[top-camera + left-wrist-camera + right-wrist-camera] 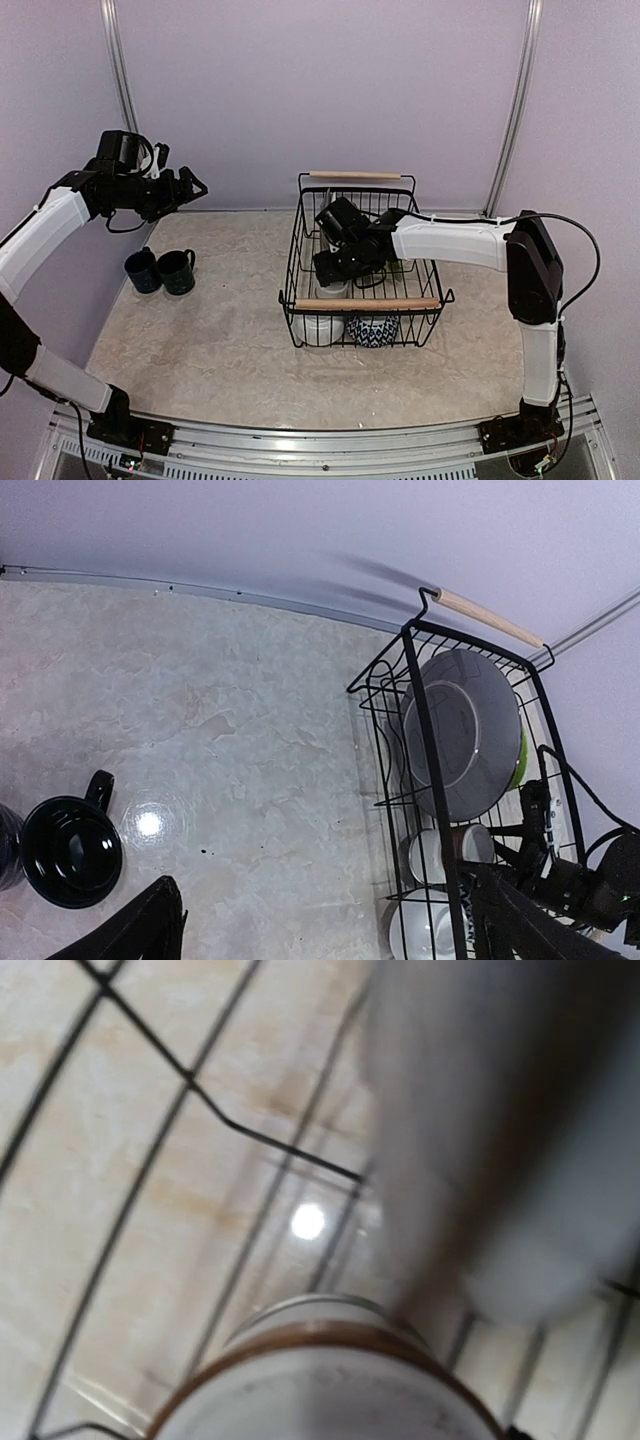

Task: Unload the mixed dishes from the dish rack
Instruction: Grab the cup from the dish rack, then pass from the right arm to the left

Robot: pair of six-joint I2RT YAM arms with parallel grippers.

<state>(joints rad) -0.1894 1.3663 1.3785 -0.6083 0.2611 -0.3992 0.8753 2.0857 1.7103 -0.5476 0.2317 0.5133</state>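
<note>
Right gripper (333, 270) down inside dish rack (367, 303). White-brown cup (320, 1390) gripped between fingertips, brown rim band turned toward pincer; long axis seemingly in line with approach. Jaw spread: cannot tell, wrist view smeared. Left gripper (196, 186) spread wide, well off left of rack, empty. Right arm clearly nearer cup.

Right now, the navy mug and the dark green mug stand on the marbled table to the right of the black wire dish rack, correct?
No. The navy mug and the dark green mug stand on the marbled table to the left of the black wire dish rack, not the right. The top external view shows it.
</note>
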